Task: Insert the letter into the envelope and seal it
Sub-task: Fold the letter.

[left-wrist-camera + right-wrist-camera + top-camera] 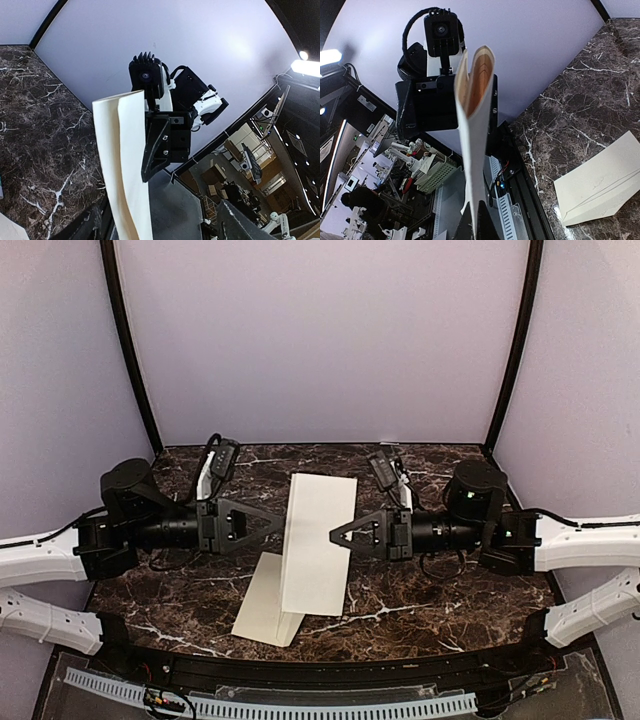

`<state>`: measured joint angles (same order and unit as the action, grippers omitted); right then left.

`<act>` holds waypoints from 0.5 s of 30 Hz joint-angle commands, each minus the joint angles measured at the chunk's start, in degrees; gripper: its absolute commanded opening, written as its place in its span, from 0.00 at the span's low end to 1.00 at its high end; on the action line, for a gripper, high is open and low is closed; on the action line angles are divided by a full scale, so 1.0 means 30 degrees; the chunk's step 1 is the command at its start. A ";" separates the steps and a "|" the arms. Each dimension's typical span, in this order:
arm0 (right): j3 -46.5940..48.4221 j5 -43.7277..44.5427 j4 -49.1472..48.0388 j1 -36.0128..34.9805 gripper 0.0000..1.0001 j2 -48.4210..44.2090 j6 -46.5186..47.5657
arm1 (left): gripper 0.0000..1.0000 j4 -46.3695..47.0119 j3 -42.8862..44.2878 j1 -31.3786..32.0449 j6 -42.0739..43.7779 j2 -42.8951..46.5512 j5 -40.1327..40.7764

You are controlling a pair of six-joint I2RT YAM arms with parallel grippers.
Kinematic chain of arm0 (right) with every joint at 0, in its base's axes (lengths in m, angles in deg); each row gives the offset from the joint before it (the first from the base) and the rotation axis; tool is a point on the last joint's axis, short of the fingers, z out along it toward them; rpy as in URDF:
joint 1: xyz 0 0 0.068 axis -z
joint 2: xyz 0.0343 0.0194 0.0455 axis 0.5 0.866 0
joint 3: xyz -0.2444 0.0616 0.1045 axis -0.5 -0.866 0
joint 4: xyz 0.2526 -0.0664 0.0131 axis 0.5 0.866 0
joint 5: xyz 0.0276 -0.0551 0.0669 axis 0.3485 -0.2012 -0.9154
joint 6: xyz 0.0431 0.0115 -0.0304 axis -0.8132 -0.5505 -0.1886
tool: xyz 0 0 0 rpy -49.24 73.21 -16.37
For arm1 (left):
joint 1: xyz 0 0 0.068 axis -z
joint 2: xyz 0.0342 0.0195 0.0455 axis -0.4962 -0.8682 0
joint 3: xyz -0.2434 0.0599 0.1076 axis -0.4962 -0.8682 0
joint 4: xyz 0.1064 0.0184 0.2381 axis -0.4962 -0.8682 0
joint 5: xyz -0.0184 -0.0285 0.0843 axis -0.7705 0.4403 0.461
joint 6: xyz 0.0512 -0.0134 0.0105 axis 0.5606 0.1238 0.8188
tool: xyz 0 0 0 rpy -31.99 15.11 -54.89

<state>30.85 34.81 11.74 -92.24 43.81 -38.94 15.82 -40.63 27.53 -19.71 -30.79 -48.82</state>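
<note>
The right gripper [477, 219] has its fingers [489, 227] pressed together on the right edge of the letter [320, 540], a folded cream sheet that it holds above the table [450, 590]. The left gripper [283, 525] meets the sheet's opposite edge. In its own wrist view the sheet passes down between dark tips that stand apart near the bottom of the frame, so its fingers look spread and not pinching.

Both forearms lie level and point inward at each other across the middle of the table, wrists face to face. The white upper links come in from the left and right edges of the top view.

From the right wrist the letter shows edge-on, its layers bowed apart at the top into a narrow loop with a tan inside. It hides the middle of the left gripper behind it. In the top view its near end covers part of the envelope [262, 615], and whether the two touch cannot be told.

The envelope lies flat on the table towards the front, left of centre. It is plain cream, with creases that run to a point at one end. The table is dark brown marble with white veins, and the wall [320, 340] behind it is smooth and pale.
</note>
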 commanded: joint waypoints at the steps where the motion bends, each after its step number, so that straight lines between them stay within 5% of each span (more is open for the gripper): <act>1: 0.0599 -0.0025 -0.0175 -0.0157 0.00 -0.0237 0.0367 | 0.78 -0.0375 0.0131 0.0040 -0.0161 -0.0641 -0.0436; 8: 0.0721 -0.0143 -0.0220 -0.0168 0.00 -0.0231 0.0396 | 0.79 0.0495 0.0657 0.0073 -0.0526 -0.2401 -0.1838; 10: 0.0767 -0.0147 -0.0180 -0.0177 0.00 -0.0165 0.0425 | 0.71 0.0926 0.0691 0.0124 -0.0699 -0.2748 -0.2254; 15: 0.0769 0.0109 -0.0151 -0.0172 0.00 -0.0183 0.0440 | 0.18 0.1792 0.0494 0.0205 -0.1028 -0.2998 -0.2601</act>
<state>31.49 34.81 12.05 -92.24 43.81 -38.59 16.92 -40.60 27.72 -22.27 -40.14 -54.08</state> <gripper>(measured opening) 0.003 0.350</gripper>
